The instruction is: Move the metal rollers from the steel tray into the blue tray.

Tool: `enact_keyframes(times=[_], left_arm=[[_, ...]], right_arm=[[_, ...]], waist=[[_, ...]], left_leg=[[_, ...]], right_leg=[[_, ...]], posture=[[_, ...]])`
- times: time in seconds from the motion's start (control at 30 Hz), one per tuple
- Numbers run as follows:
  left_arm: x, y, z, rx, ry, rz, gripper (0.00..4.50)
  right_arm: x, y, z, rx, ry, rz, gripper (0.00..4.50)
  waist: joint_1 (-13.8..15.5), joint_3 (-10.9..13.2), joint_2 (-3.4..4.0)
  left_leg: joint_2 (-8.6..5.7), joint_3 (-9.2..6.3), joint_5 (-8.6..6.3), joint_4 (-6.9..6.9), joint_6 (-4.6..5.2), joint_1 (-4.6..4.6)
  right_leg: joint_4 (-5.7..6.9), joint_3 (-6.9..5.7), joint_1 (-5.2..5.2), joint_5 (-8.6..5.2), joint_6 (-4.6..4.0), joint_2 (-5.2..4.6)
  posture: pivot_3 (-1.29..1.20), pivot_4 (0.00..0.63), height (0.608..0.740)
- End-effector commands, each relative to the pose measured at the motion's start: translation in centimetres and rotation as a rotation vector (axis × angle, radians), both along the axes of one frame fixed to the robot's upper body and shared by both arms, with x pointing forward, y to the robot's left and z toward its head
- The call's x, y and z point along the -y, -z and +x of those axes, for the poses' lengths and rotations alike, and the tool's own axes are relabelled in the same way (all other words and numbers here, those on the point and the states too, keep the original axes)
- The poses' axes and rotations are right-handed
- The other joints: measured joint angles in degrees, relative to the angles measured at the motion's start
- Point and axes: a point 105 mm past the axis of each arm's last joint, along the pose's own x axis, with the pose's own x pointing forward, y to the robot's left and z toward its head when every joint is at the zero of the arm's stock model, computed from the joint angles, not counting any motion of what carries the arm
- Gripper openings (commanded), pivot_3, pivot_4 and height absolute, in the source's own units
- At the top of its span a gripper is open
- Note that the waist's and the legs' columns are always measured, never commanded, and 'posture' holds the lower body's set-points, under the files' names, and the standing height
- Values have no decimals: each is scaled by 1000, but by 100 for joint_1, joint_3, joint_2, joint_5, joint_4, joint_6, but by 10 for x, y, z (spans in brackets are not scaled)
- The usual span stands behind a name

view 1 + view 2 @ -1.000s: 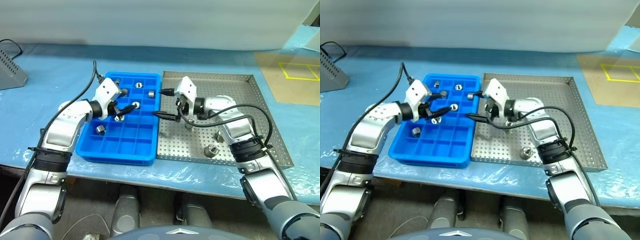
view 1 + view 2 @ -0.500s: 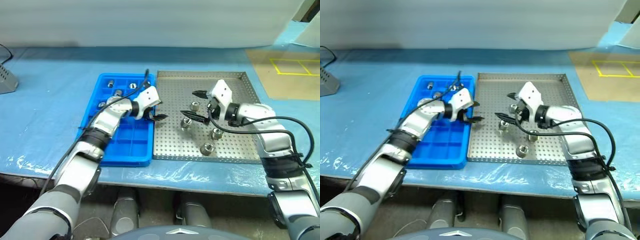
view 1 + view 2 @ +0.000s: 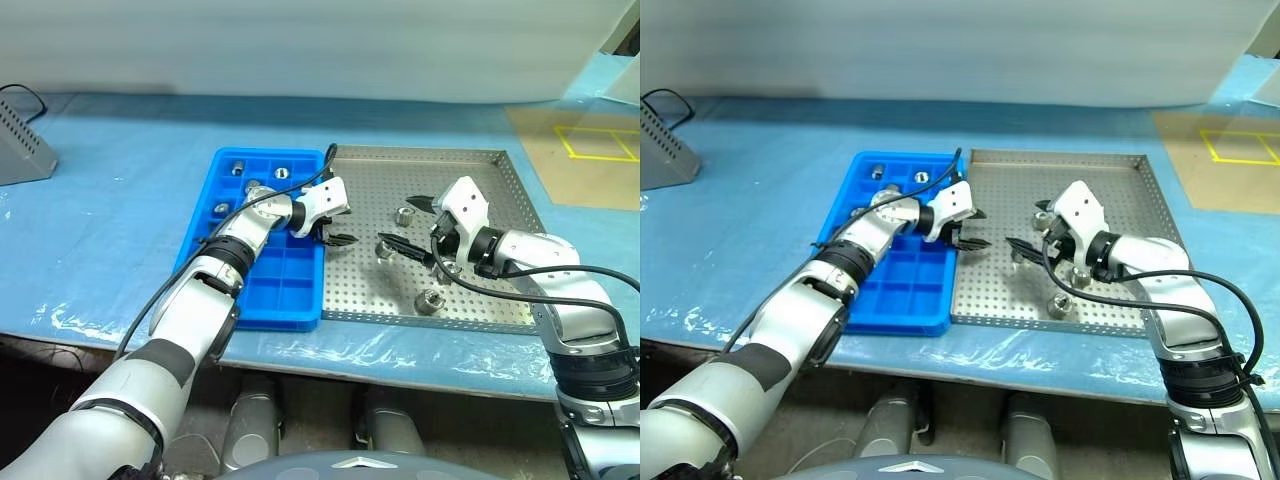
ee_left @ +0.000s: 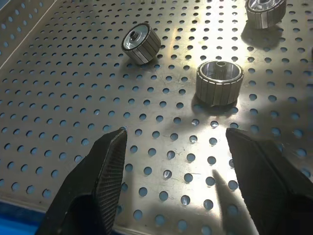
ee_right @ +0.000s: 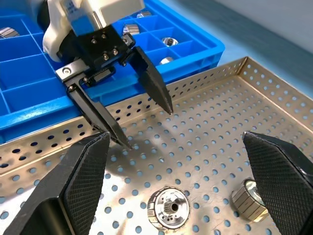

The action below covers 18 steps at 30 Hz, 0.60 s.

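The steel tray (image 3: 470, 175) holds several metal rollers, among them one (image 3: 404, 214) near its middle, one (image 3: 384, 248) in front of it and one (image 3: 430, 300) by the front rim. My left gripper (image 3: 340, 230) hangs open and empty over the steel tray's left part, just past the blue tray (image 3: 265, 275). Its wrist view shows rollers (image 4: 219, 81) (image 4: 141, 43) lying ahead of its open fingers (image 4: 105, 166). My right gripper (image 3: 395, 222) stands open and empty above the middle rollers, facing the left gripper (image 5: 148, 127). Several rollers (image 3: 283, 172) lie in the blue tray's back compartments.
A grey box (image 3: 20, 145) with a cable stands at the far left on the blue-covered table (image 3: 120, 220). A tan board (image 3: 585, 160) with yellow tape lies at the back right. The table's front edge runs just in front of both trays.
My left gripper has swung right, from over the blue tray to over the steel tray's left part. My right gripper has drawn back to the right. Both stay open.
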Motion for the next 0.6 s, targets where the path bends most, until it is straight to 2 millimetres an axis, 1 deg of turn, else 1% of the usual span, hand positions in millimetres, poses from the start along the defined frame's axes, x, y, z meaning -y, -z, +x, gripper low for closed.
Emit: enact_keyframes(times=[0.03,0.2,0.27,0.47,0.53,0.6], left_arm=[[21,-23,-7,46,88,-63,3384],[12,-30,-5,41,92,-80,3384],[8,-37,-6,24,97,-118,3384],[-16,-48,-7,-1,101,-219,3384],[-20,-47,-5,-1,78,-221,3384],[-21,-43,-2,9,54,-195,3384]], right_arm=[[-2,-15,-4,60,-5,11,4500],[-4,-14,-2,62,-8,13,4500],[-5,-14,-1,63,-11,16,4500],[-9,-14,3,67,-21,17,4500],[-10,-14,3,67,-28,17,4500],[-10,-14,3,68,-30,17,4500]], waist=[[-9,0,0],[-61,0,0],[-90,1,-1],[-324,1,-1],[-371,1,-1],[-368,1,0]], left_leg=[[-5,1,-5,0,9,-3],[-22,6,-20,0,34,-10],[-21,6,-20,-1,34,-10],[-10,6,-14,-10,22,-2],[-8,6,-8,-27,11,3],[10,6,-4,-28,5,0]], right_leg=[[-14,0,4,1,-1,-4],[-31,0,6,1,-1,-23],[-31,0,5,1,-1,-24],[-30,-7,0,1,1,-19],[-30,-8,-5,1,2,-15],[-30,-8,-10,1,2,3]], posture=[[-334,150,740],[-321,150,740],[-316,150,740],[-300,150,740],[-294,150,740],[-293,150,740]])
